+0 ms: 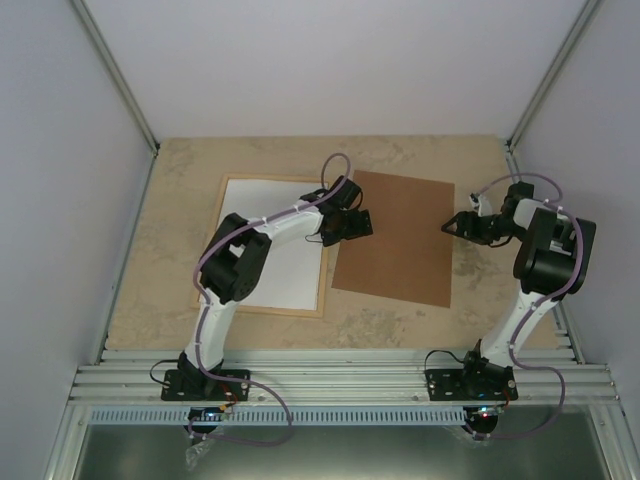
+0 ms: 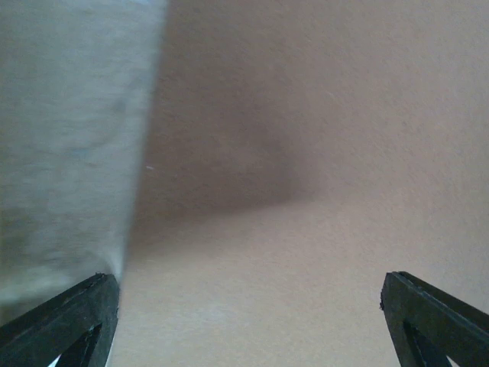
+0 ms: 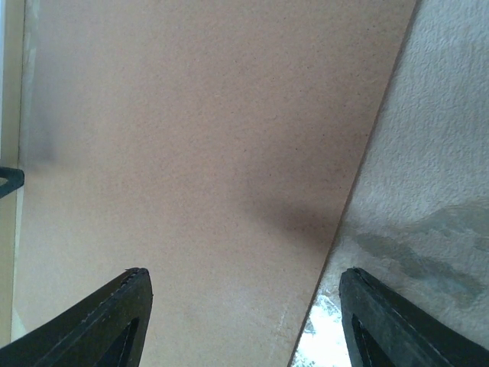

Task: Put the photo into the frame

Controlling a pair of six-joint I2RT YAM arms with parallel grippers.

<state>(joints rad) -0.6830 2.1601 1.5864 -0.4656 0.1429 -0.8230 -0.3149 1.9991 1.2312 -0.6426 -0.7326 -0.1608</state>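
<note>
The frame (image 1: 270,313), thin pale wood, lies flat at the left of the table with a white sheet (image 1: 290,270) inside it. The photo is out of view. A brown backing panel (image 1: 400,250) lies flat just right of the frame. My left gripper (image 1: 352,226) hovers over the panel's left edge, its jaws wide open and empty (image 2: 248,325); the panel (image 2: 306,153) fills most of that view. My right gripper (image 1: 450,226) sits at the panel's right edge, open and empty (image 3: 248,321), its fingers straddling that edge of the panel (image 3: 191,153).
The marbled tabletop (image 1: 480,170) is bounded by grey walls on three sides and metal rails along the near edge (image 1: 330,385). A strip of the frame's pale wood (image 3: 9,252) shows at the left of the right wrist view.
</note>
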